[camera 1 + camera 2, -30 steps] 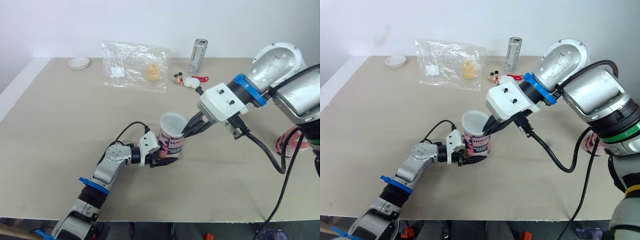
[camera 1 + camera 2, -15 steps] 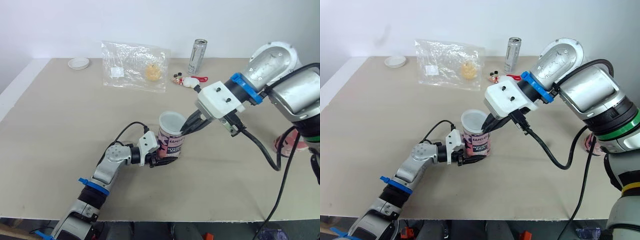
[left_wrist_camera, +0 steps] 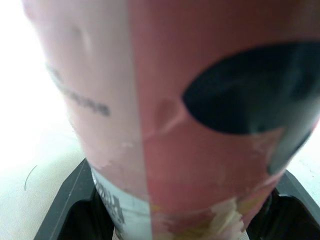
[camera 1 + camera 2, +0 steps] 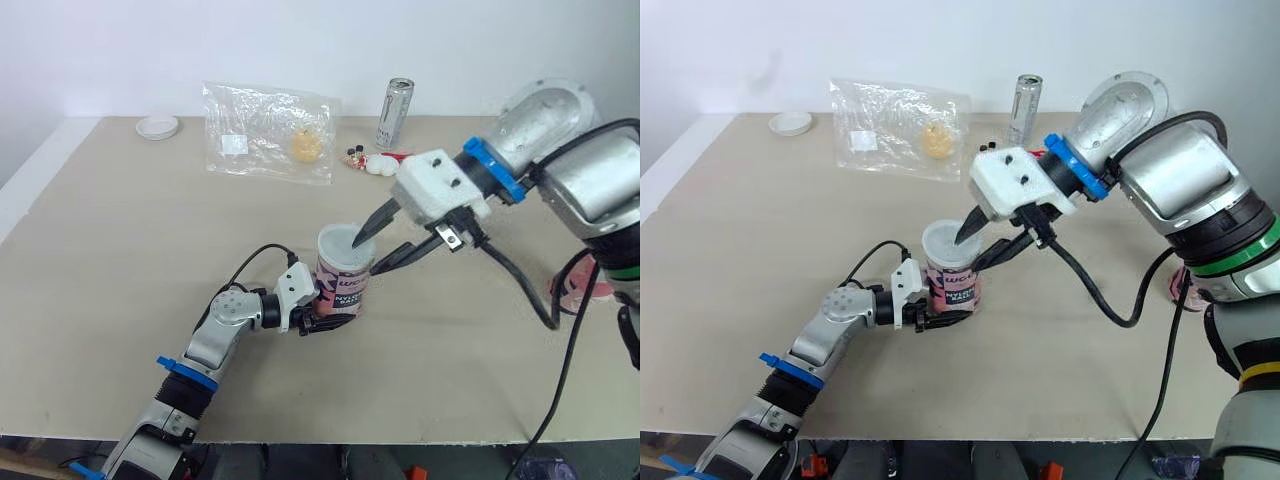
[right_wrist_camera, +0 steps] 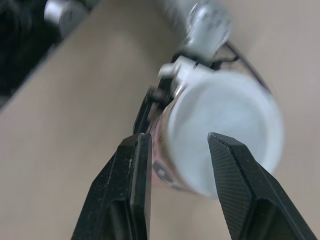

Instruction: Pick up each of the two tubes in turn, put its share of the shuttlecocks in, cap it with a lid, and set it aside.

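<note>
A pink printed tube [image 4: 343, 288] stands upright at the middle of the table, and my left gripper [image 4: 318, 318] is shut on its lower part. In the left wrist view the tube [image 3: 190, 125] rises close between the black fingers [image 3: 75, 205]. A white lid [image 4: 345, 244] sits on the tube's top. Just above the lid's right side hangs my right gripper [image 4: 368, 257], open, with nothing between its fingers. In the right wrist view the lid [image 5: 225, 130] lies beyond the spread fingers [image 5: 135, 165].
A second white lid [image 4: 158, 126] lies at the back left. A clear plastic bag [image 4: 270, 130], a silver can [image 4: 396, 100] and a small toy [image 4: 375, 162] sit along the back. A pink object [image 4: 580, 288] lies at the right, partly hidden by my right arm.
My right gripper's fingers, which were together at the lid's rim, have spread open. The lid stays on the tube. The left arm has not moved.
</note>
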Robot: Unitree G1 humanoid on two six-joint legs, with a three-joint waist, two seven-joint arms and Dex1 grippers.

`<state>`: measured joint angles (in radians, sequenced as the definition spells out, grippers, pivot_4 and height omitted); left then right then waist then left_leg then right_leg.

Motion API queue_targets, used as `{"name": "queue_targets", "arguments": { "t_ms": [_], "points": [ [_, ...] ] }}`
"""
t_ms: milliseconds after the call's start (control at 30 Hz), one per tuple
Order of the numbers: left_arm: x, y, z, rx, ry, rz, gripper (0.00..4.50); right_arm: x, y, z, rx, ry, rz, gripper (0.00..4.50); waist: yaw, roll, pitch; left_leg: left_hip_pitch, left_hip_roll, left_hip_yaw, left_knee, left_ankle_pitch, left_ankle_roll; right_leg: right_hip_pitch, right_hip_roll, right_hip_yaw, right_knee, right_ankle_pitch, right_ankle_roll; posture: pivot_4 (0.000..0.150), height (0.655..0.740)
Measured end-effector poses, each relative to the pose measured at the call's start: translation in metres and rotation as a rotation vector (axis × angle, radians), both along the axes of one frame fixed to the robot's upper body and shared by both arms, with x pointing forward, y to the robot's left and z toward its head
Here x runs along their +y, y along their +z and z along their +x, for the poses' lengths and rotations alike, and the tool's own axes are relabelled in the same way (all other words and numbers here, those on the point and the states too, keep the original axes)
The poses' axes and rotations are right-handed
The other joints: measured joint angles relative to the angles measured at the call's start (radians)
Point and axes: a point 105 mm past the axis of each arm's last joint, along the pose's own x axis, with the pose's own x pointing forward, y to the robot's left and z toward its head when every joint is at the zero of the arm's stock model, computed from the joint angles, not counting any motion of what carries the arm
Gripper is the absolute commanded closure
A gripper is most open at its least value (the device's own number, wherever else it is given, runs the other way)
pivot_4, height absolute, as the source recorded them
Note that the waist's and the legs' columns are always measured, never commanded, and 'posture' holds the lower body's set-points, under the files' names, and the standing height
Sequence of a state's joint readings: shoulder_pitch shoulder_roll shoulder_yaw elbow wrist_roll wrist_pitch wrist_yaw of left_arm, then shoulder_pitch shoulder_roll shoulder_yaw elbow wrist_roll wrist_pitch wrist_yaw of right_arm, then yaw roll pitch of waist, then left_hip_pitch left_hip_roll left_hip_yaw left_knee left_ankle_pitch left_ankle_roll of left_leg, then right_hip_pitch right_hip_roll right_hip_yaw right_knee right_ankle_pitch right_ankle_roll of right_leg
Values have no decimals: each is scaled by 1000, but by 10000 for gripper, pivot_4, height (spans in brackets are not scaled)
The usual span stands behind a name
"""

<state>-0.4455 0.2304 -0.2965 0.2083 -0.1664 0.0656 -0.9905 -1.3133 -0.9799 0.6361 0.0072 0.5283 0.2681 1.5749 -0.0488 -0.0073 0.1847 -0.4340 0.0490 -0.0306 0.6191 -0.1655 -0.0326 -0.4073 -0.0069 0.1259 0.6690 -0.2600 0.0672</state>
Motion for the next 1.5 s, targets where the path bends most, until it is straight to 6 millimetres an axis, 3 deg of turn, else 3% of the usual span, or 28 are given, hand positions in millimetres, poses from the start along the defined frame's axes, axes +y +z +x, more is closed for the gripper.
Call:
{"name": "queue_targets", "arguments": {
  "t_ms": [67, 133, 233, 333, 533, 933, 1500],
  "points": [
    [1, 0, 0, -1, 1, 1, 17469, 8, 32, -4, 255, -88, 285, 24423, 0, 0, 0, 0, 0, -1, 0, 0, 0, 1, 0, 0, 1, 2, -3, 1500, 7400],
    [1, 0, 0, 0, 0, 2, 17469, 5, 40, 0, 329, -152, 375, 24423, 1, -2, -1, 0, 0, -1, 0, 0, 0, 1, 0, -1, 0, 2, -3, 1500, 7400],
    [2, -1, 0, -1, 3, 6, 17469, -1, 33, 15, 402, -280, 483, 32448, 1, -3, -2, 0, 0, -1, 1, 0, 0, 1, 0, -1, 0, 2, -3, 1500, 7400],
    [3, 0, 0, -2, 3, 7, 17469, -4, 14, 27, 423, -376, 509, 44764, 0, -3, -2, 0, 0, -1, 1, 0, 0, 0, 1, -1, 1, 0, 0, 1500, 7400],
    [4, 0, 0, -1, 2, 7, 17469, 9, -6, 24, 395, -382, 487, 44764, -1, -3, -2, 0, 0, -2, 1, 0, 0, 0, 2, -1, 2, 0, 0, 1500, 7400],
    [4, -1, 1, 0, 6, 7, 17469, 11, -34, 24, 342, -378, 385, 44764, -1, -3, -2, 0, 0, -2, 1, 0, 0, 0, 2, -1, 3, -2, 4, 1500, 7400],
    [6, -4, 1, 10, 12, 14, 17469, 11, -40, 22, 241, -336, 327, 44764, -2, -5, -9, 3, 1, -1, 1, 0, 0, 2, 2, -1, 3, -3, 3, 1500, 7400]
  ]
}}
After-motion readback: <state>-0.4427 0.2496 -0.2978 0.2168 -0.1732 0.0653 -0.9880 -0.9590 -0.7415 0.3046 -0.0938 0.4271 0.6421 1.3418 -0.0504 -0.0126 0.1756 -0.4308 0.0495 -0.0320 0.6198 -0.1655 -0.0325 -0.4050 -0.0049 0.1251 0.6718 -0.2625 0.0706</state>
